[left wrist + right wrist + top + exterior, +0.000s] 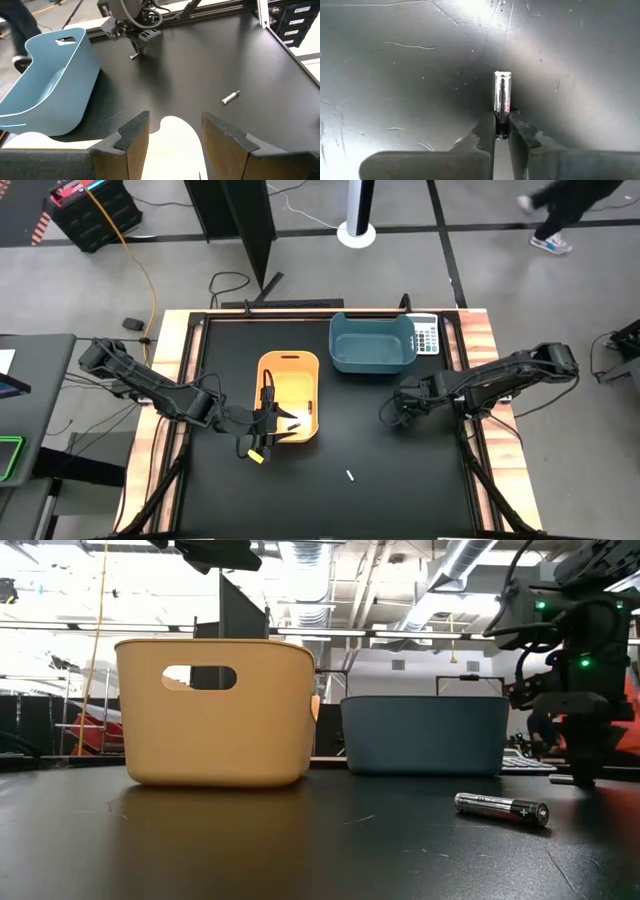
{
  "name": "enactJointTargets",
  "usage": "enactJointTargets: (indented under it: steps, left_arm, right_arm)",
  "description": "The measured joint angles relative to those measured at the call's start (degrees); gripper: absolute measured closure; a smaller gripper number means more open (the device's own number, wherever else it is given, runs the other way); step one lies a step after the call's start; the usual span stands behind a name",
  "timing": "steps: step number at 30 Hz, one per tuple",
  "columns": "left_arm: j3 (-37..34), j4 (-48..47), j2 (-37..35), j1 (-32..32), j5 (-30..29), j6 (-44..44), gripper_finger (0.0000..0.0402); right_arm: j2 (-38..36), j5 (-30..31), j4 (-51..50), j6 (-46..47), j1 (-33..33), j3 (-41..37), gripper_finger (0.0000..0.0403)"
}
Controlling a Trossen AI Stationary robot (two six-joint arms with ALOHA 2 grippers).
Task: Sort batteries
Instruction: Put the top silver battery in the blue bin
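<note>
Your right gripper (502,131) pinches a battery (502,102) just above the table near the blue bin (372,343), probably bound there next, while your left gripper (172,131) hangs spread over the orange bin (290,396).

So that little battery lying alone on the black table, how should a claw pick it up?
The loose battery lies flat, clear of both bins. Probably best to come straight down from above and pinch its middle across the thin round body, with the claw's fingers square to its length so it cannot roll away.
</note>
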Motion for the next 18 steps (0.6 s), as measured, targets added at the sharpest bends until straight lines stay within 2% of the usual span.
enactJointTargets:
  steps: [7,18]
  left_arm:
    - [0.0,0.0,0.0,0.0,0.0,0.01,0.0229]
    - [0.0,0.0,0.0,0.0,-0.01,0.0,0.0229]
  right_arm:
    - [0.0,0.57,0.29,0.03,0.74,0.0,0.0376]
    - [0.02,1.35,0.53,0.41,0.74,0.0,0.0387]
